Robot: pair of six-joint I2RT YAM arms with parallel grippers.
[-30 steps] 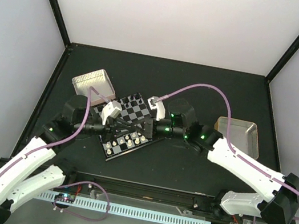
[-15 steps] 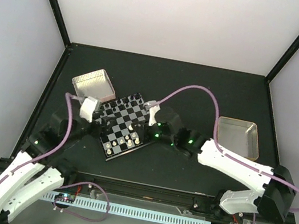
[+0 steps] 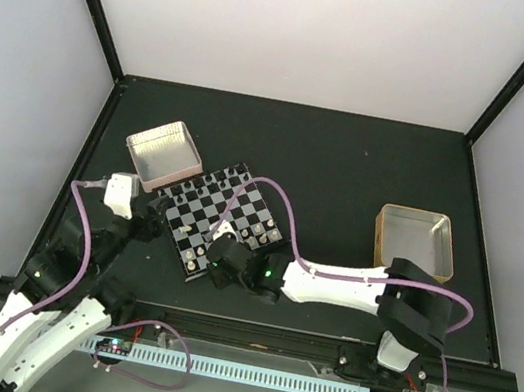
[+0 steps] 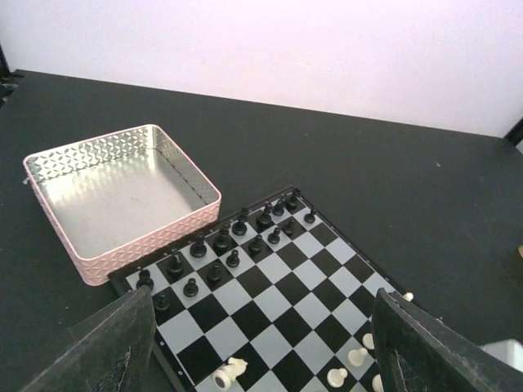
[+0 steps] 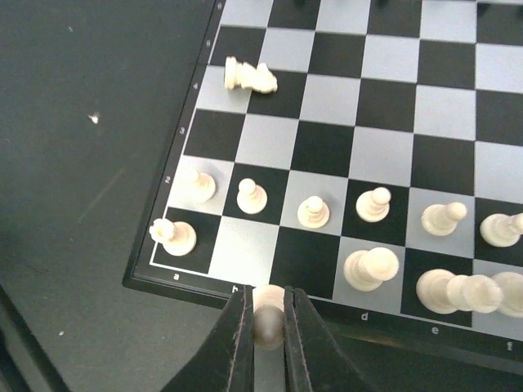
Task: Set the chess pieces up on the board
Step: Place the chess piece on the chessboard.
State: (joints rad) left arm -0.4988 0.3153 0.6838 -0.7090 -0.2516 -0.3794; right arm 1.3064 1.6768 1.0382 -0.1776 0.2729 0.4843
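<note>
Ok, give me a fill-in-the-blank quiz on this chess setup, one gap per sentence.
1. The right gripper is ___ on a cream piece.
2. The left gripper is wide ___.
3. One white piece on the board lies on its ___.
4. The pink tray beside the board is ___.
Missing words: shut, open, side, empty.

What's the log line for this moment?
right gripper: shut on white piece at board edge | left gripper: open, empty | fallen piece: lying on board
</note>
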